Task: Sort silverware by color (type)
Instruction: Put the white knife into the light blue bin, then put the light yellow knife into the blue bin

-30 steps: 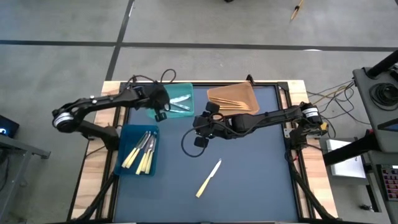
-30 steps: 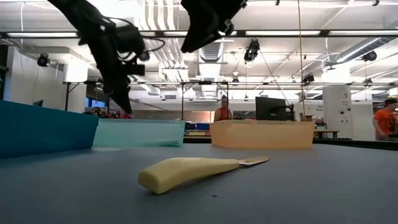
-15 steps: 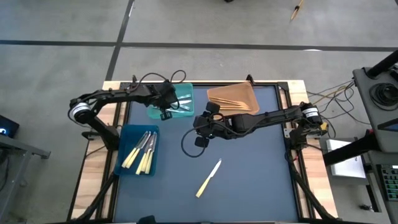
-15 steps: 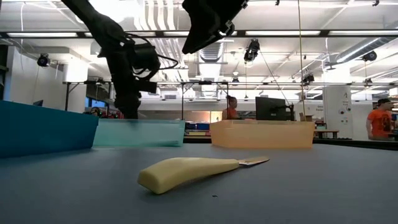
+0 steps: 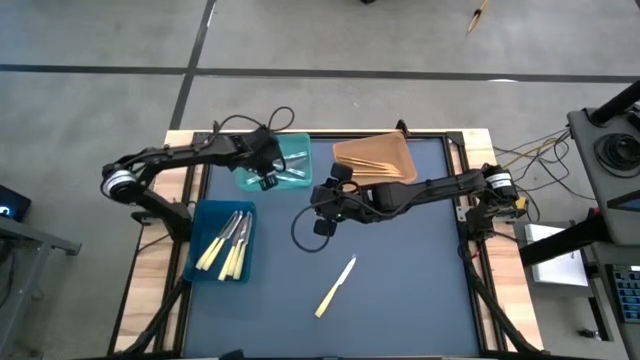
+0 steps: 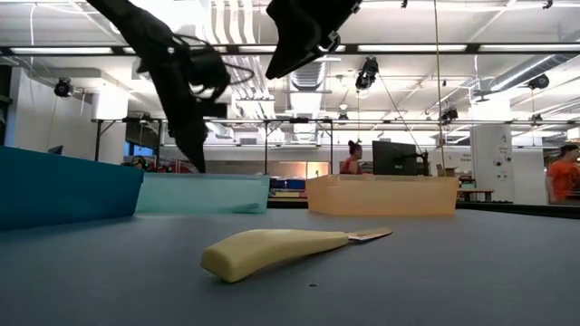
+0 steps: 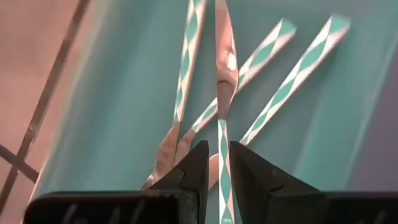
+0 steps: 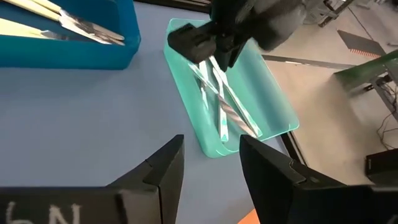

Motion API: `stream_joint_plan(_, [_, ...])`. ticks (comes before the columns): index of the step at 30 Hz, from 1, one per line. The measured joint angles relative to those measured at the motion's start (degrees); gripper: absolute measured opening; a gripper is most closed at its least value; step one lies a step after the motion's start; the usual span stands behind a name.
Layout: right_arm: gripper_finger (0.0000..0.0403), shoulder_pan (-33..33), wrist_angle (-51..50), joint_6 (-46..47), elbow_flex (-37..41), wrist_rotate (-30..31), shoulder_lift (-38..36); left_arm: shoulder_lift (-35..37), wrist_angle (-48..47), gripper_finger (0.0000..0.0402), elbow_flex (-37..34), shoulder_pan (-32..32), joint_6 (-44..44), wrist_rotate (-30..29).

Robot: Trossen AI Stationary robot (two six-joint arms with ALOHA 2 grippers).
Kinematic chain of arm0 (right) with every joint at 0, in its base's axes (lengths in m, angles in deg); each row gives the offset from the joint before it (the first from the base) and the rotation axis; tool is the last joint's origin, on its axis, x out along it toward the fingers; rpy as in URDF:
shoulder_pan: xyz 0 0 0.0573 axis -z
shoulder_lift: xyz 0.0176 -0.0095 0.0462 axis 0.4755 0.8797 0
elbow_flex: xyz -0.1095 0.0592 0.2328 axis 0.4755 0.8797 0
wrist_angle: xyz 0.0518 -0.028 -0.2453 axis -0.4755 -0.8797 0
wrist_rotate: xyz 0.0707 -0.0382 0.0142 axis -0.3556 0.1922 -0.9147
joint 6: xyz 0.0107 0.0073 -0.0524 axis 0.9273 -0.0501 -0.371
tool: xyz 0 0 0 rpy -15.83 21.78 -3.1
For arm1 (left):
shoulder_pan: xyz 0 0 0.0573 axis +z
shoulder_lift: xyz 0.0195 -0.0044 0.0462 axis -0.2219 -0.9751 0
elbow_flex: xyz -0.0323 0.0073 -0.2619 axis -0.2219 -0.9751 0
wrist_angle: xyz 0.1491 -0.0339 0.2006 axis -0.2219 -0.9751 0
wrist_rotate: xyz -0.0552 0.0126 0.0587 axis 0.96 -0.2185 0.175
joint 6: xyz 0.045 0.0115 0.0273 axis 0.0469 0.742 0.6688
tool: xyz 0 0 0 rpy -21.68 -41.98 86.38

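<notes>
yellow-handled knife [image 6: 272,251] lies alone on the near mat: light, stiff, likely slippery; best taken at the thick handle. right gripper [image 5: 322,208] hovers mid-table, fingers apart, empty. left gripper [image 7: 217,168], over the teal bin [image 5: 300,148], straddles a silvery piece [image 7: 222,81]; grip possibly just loosening.

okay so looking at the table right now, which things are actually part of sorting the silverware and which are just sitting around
Part of the job:
yellow-handled knife alone on the mat
yellow-handled pieces in the blue bin
silver pieces in the teal bin, under the left gripper
tan bin
right gripper, open over the mat

Lying about:
cables beside the table
</notes>
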Motion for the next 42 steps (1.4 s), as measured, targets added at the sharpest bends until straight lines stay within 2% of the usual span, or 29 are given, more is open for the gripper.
stream_joint_plan(5, [0.0148, 1.26, 0.94, -1.85, 0.0, -0.02, 0.04, 5.61, 0.22, 0.0047, -0.03, -1.09, -4.94, -0.01])
stream_joint_plan(9, [0.0148, 2.23, 3.2, -3.69, 0.0, -0.31, 0.07, 11.49, 0.27, 0.0047, -0.11, -4.41, -9.99, -0.01])
stream_joint_plan(15, [0.0136, 2.55, 5.94, -6.94, 0.02, -0.5, 0.07, 19.45, 1.65, 0.0048, -1.52, -13.76, -16.86, -0.01])
stream_joint_plan(20, [0.0128, 2.55, 6.5, -7.46, 0.02, -2.36, 0.07, 24.75, 8.33, 0.0048, -5.76, -23.35, -20.65, -0.03])
stream_joint_plan(25, [0.0125, 2.55, 6.49, -8.6, 0.02, -4.98, 0.07, 28.73, 14.42, 0.0048, -10.23, -31.06, -22.17, -0.05])
stream_joint_plan(30, [0.0127, 2.64, 6.6, -9.71, 0.02, -5.03, 0.07, 31.95, 17.42, 0.0048, -13.25, -35.91, -23.3, -0.07])
stream_joint_plan(38, [0.0124, 3.02, 7.77, -9.93, 0.18, -5.24, 0.06, 34.5, 18.39, 0.0048, -16.26, -40.54, -23.39, -0.07])
stream_joint_plan(42, [0.0124, 3.47, 8.21, -9.67, 0.29, -8.9, 0.12, 34.97, 19.79, 0.0048, -18.26, -41.11, -23.41, -0.07])
